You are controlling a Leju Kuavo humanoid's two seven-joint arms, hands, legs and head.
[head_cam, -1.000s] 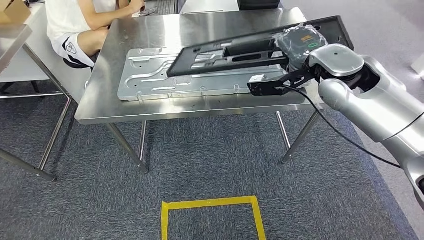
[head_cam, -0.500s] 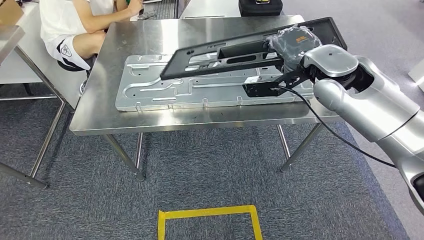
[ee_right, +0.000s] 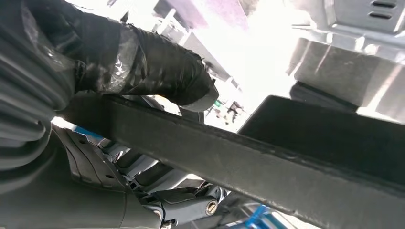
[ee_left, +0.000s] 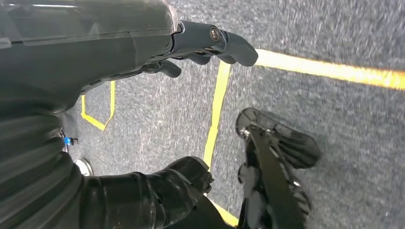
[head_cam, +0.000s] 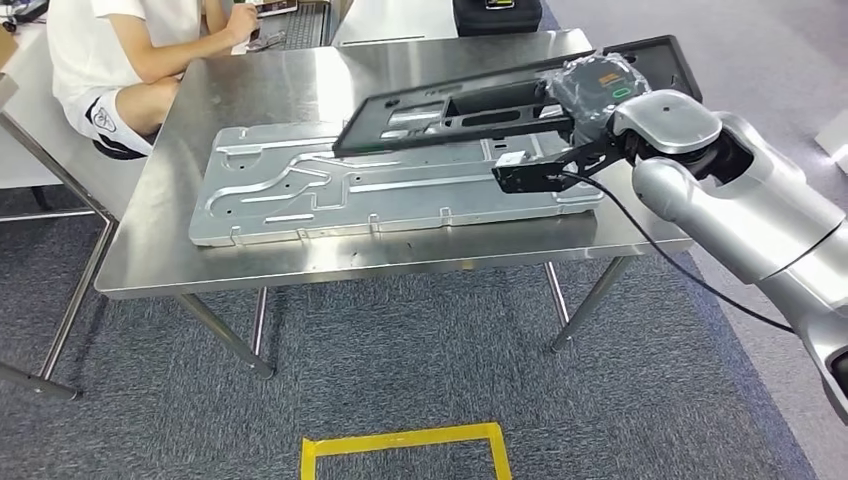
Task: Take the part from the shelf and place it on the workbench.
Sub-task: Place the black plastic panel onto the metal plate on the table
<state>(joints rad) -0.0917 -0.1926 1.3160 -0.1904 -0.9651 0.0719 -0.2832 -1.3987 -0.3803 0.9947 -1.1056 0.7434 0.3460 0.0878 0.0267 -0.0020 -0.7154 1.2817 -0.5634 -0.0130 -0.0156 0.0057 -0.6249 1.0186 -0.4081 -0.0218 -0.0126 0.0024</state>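
Steel workbench [head_cam: 300, 80] under hand-held [head_cam: 590, 85] black part [head_cam: 460, 105].

No wording can be read anywhere. The person's shorts [head_cam: 103, 120], at ten o'clock, carry a small round emblem, too small to make out. An orange patch and a green ring mark the back of the right hand [head_cam: 597, 88] at two o'clock, but neither shows any legible letters.
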